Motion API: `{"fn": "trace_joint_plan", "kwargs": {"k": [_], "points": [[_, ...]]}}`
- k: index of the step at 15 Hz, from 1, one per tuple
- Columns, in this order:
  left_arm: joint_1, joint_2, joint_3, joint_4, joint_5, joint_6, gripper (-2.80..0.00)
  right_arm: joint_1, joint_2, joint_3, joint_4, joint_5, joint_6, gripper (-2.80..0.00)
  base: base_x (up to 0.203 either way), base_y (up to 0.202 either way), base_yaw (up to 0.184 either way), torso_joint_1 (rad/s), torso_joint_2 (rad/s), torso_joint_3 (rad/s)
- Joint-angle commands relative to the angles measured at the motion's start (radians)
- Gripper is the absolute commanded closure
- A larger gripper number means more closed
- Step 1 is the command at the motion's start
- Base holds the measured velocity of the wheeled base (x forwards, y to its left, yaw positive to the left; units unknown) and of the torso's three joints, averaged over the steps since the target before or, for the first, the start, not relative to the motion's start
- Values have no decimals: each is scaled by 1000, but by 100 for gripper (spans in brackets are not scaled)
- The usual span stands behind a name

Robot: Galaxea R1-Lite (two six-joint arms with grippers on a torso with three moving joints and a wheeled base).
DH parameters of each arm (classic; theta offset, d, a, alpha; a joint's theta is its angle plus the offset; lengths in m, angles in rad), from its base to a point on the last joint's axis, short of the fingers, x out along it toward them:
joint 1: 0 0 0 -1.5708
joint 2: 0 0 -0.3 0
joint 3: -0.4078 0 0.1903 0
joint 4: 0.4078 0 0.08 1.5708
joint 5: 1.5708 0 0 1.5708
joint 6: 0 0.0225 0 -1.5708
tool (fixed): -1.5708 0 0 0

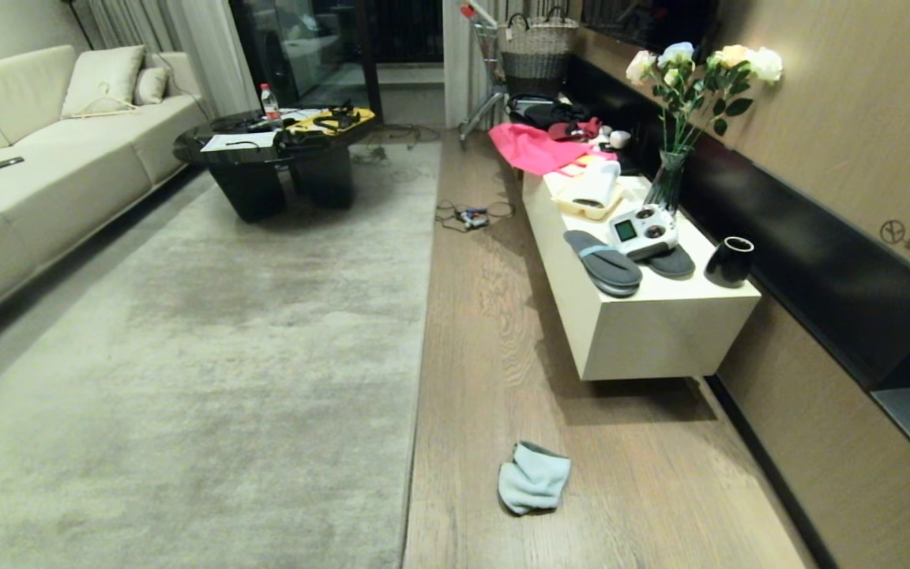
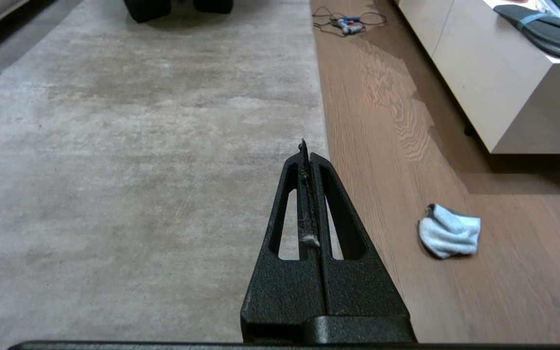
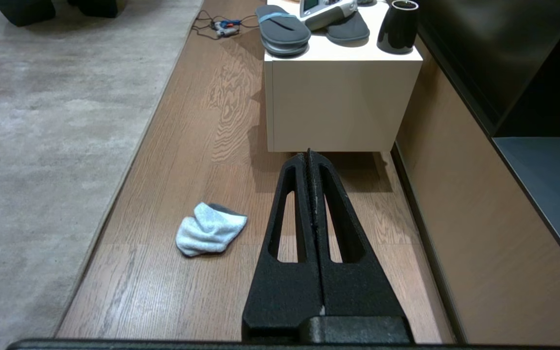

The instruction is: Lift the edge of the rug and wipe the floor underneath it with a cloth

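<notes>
Pale-blue cloth (image 1: 534, 477) at 6 o'clock on floor (image 1: 486, 332), beside rug edge (image 1: 422, 332); both tools together, empty. Next: cloth pickup.

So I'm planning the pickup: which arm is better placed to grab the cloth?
Probably the right. The cloth lies on the floor close beside the right gripper; from the left gripper, over the rug edge, it's farther off.

Warm dim indoor light; sheen on floor (image 2: 396, 121) beside white cabinet (image 1: 660, 332), dark shadow beneath cabinet; head view bowed at edges; far wicker basket (image 1: 538, 47) behind cabinet soft
</notes>
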Motion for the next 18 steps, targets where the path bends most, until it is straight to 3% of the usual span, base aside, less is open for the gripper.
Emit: {"fn": "trace_joint_plan", "kwargs": {"k": [1, 18], "points": [[0, 1, 0, 0, -1, 0, 0, 0, 2, 0, -1, 0, 0, 0, 0, 0, 0, 2, 7, 33], [-1, 1, 0, 0, -1, 0, 0, 1, 2, 0, -1, 0, 0, 0, 0, 0, 0, 0, 0, 0]]}}
